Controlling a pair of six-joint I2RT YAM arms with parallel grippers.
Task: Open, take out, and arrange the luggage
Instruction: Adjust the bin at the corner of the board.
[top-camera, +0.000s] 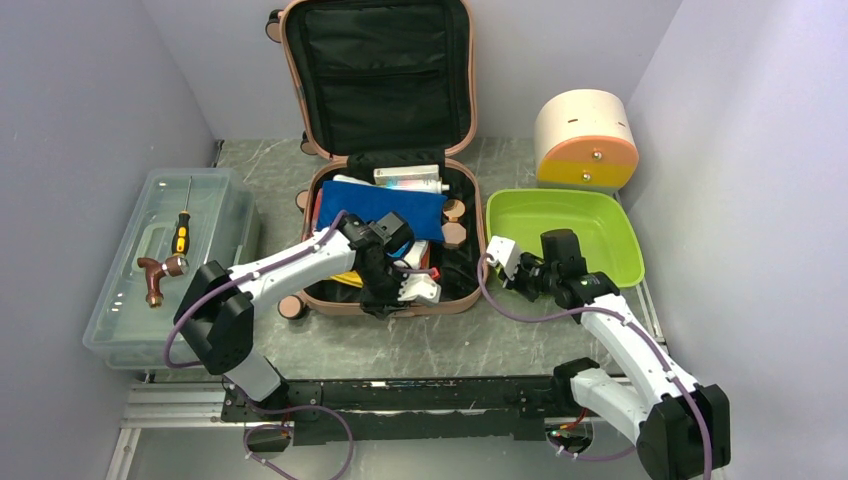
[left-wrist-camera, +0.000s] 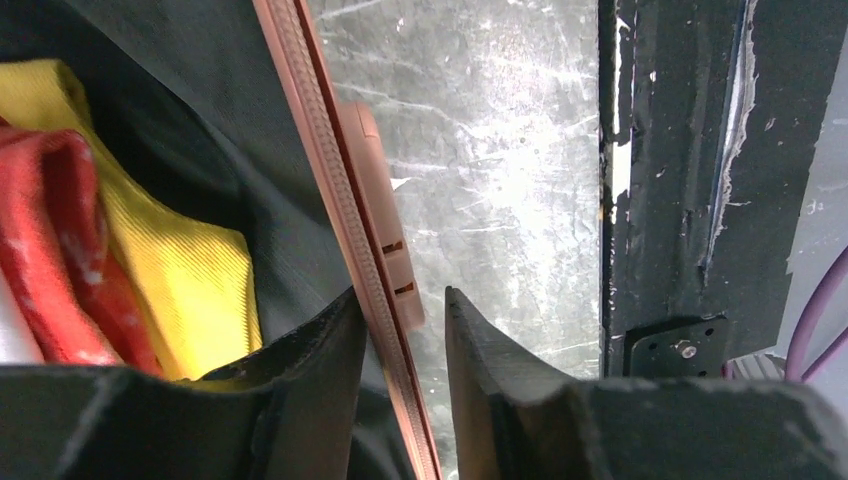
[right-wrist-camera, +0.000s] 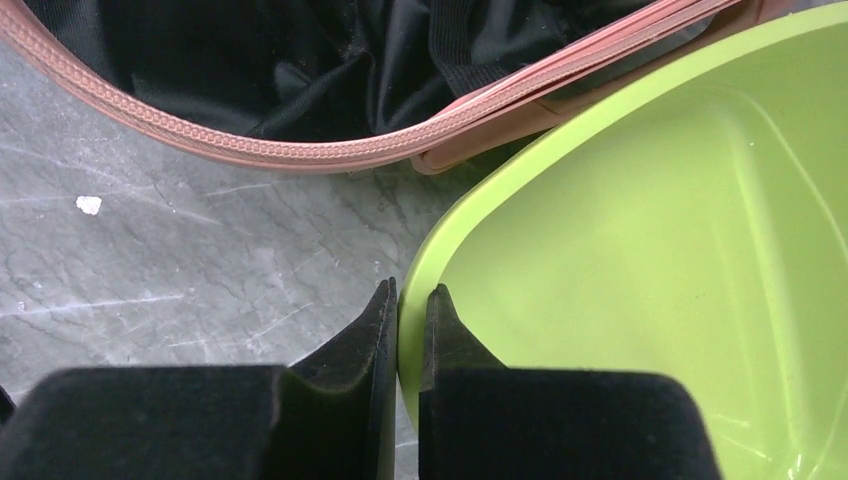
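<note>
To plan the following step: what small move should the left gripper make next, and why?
Probably close the left gripper fully on the near rim of the salmon-pink hard-shell suitcase: its fingers straddle the zipper edge with a gap, while the right gripper pinches the rim of the lime-green plastic tray.

A robotics test cell is shown — two arms (top-camera: 290, 262) bolted to a black rail (top-camera: 400, 392), a marbled table (top-camera: 420, 340) enclosed by plain panels (top-camera: 80, 120).

Salmon-pink luggage (top-camera: 380, 90), lid open upright, black lining, packed w/ prob. clothes (left-wrist-camera: 205, 290), mid-table
</note>
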